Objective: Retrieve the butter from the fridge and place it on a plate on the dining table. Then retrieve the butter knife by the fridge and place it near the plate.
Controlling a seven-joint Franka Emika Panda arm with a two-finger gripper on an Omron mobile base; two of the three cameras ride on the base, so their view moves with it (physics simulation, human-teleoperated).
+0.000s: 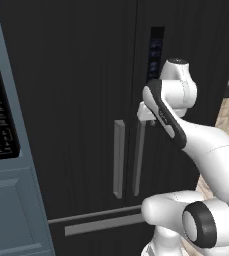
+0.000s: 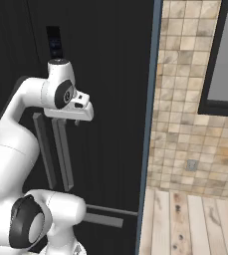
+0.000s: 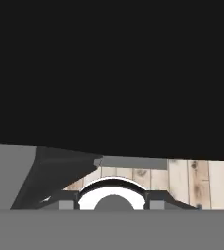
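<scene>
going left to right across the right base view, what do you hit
robot arm → grey fridge handles → black fridge door → tan tiled wall → dark-framed window

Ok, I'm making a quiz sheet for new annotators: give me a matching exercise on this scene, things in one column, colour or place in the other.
Things:
1. fridge
2. fridge handles
3. cabinet with a keypad
4. tiled wall

Descriptions:
A. blue, left of the fridge
B. black, doors closed
C. beige, right of the fridge
D. grey, long and vertical

Pairs: 1-B, 2-D, 3-A, 4-C
</scene>
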